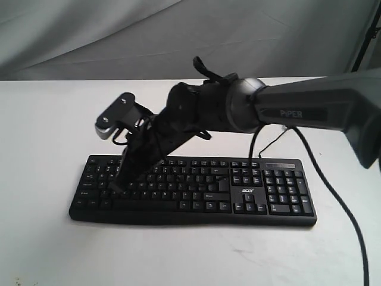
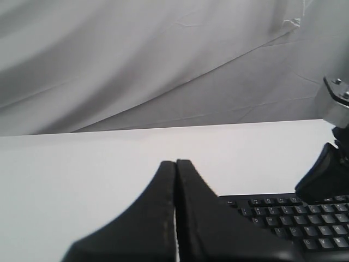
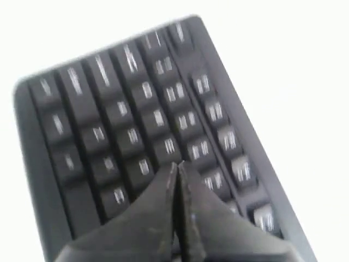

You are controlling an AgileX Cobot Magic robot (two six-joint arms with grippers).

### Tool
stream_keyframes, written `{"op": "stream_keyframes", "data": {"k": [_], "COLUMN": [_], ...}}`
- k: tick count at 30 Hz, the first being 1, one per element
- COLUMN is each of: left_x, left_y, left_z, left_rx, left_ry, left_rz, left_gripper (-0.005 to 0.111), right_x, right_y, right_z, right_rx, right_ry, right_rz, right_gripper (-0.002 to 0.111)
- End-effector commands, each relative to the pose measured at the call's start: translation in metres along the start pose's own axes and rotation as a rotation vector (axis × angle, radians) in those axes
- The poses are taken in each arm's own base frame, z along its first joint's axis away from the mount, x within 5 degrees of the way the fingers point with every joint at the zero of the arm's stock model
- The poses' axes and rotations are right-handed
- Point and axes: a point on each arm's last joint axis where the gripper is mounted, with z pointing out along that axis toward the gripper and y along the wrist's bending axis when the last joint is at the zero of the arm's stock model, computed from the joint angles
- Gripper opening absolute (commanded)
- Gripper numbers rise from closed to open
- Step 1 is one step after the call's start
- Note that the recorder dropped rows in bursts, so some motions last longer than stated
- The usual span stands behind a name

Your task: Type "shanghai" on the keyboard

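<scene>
The long black keyboard (image 1: 238, 190) with its white acer logo lies across the white table, number pad to the right. My right arm reaches across the middle, and its gripper (image 1: 115, 183) is shut with the tip over the letter keys at the keyboard's left end. In the right wrist view the shut tip (image 3: 175, 164) moves quickly over blurred keys of the keyboard (image 3: 109, 125). My left gripper (image 2: 175, 161) is shut and empty, over bare table beside the keyboard's (image 2: 294, 215) left end. It does not show in the exterior view.
The white table (image 1: 47, 119) ends at a grey cloth backdrop (image 1: 119, 36). A black cable (image 1: 333, 196) runs from behind the keyboard's right end toward the front right. The right arm's silver wrist camera (image 1: 116, 116) sticks out above the keyboard's left end.
</scene>
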Motion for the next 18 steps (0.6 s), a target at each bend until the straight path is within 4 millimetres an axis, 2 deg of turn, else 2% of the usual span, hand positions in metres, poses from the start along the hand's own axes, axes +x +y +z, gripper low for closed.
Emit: {"op": "stream_keyframes", "data": {"k": [1,8,18], "left_x": [0.000,0.000,0.000], "left_y": [0.000,0.000,0.000], "left_z": [0.000,0.000,0.000], "left_rx": [0.007,0.007,0.007], "left_ry": [-0.007,-0.007,-0.007], "left_rz": [-0.002,-0.002,-0.002], "left_gripper": [0.000,0.000,0.000], "right_x": [-0.022,-0.026,-0.027], "right_y": [0.007,0.014,0.017], "right_z": [0.010,0.038,0.044], "right_rx": [-0.044,-0.093,-0.091], "right_ry": [-0.005,0.027,0.013], "right_rz": [-0.056,-0.074,-0.075], "right_gripper": [0.000,0.000,0.000]}}
